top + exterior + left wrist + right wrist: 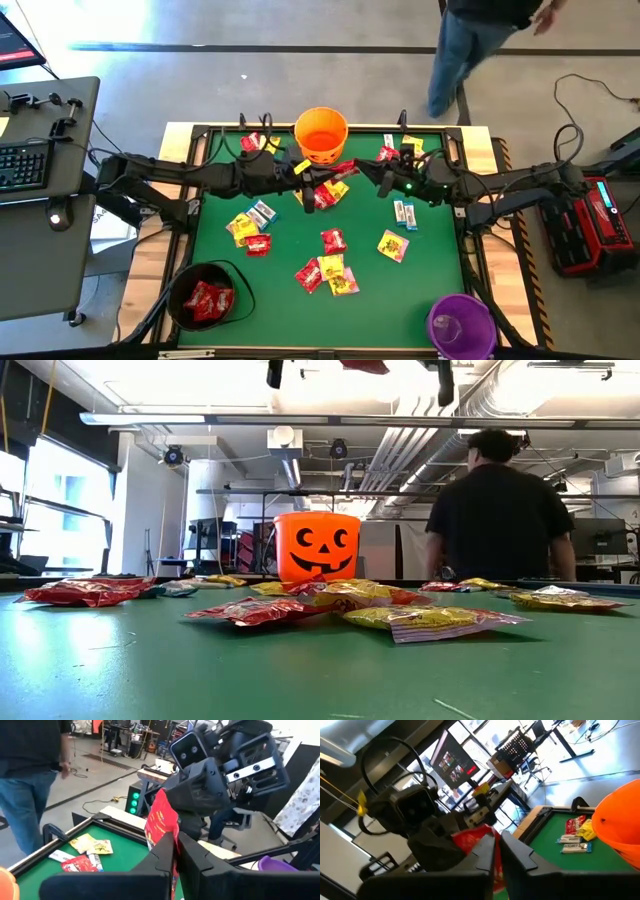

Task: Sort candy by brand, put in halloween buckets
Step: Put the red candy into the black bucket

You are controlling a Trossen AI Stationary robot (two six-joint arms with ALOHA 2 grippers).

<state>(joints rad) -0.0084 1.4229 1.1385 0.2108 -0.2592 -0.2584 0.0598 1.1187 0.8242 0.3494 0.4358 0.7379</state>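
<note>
Buckets: three — orange at far edge, black and purple at near corners.
Grippers: left and right, both clamped on one red packet mid-air beside orange bucket.
Candy: loose packets scattered mid-table.

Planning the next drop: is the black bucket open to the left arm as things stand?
Probably yes: the black bucket sits at the left arm's own table corner, nothing above it. But the left tool is shut on a red packet.
</note>
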